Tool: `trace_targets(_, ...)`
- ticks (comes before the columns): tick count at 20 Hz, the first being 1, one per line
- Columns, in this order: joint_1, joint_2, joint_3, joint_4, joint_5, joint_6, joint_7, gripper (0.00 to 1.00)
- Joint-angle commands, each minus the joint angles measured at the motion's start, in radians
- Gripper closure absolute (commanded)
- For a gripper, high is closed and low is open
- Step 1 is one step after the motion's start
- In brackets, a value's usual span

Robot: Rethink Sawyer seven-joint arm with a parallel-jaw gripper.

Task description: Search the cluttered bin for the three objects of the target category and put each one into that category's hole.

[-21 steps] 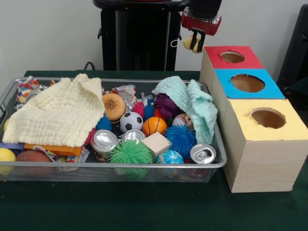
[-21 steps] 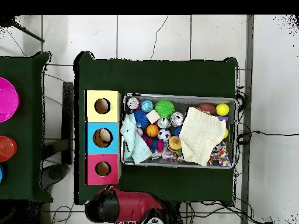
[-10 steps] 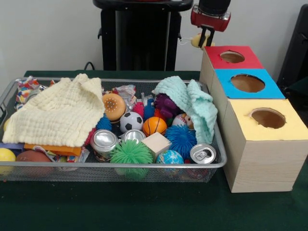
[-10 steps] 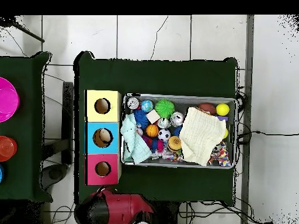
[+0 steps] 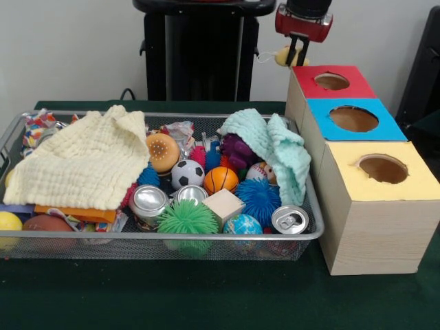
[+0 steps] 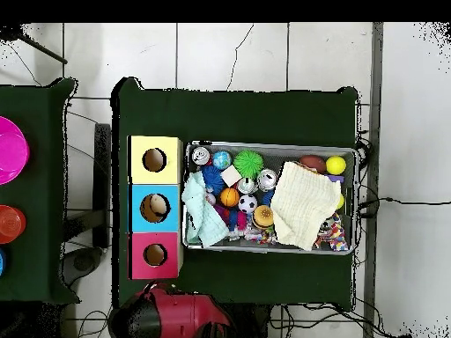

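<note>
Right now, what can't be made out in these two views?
- Front view: what the hand carries, a small yellowish object, too small and partly behind the red-topped box.
- Front view: whatever lies under the yellow cloth and the mint cloth.
- Front view: the insides of the three holes, seen at a shallow angle.
- Overhead view: the hand itself, lost under the red arm at the bottom.

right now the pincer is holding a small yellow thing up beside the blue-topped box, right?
Not quite. The pincer does hold a small yellow thing, but it hangs beside the red-topped box, not the blue-topped box, which is the next one along. The front view shows this.
</note>
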Motion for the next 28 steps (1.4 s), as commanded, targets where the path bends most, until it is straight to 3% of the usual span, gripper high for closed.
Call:
trace_targets(1,0.013,-0.002,-0.002,-0.122,0.032,0.089,0.126,1.0)
trace_targets(13,0.094,-0.023,-0.033,-0.169,0.062,0.176,0.167,1.0)
trace_targets(20,0.095,-0.084,-0.033,-0.16,0.065,0.243,0.155,1.0)
trace_targets(28,0.108,-0.052,-0.028,-0.19,0.066,0.236,0.173,1.0)
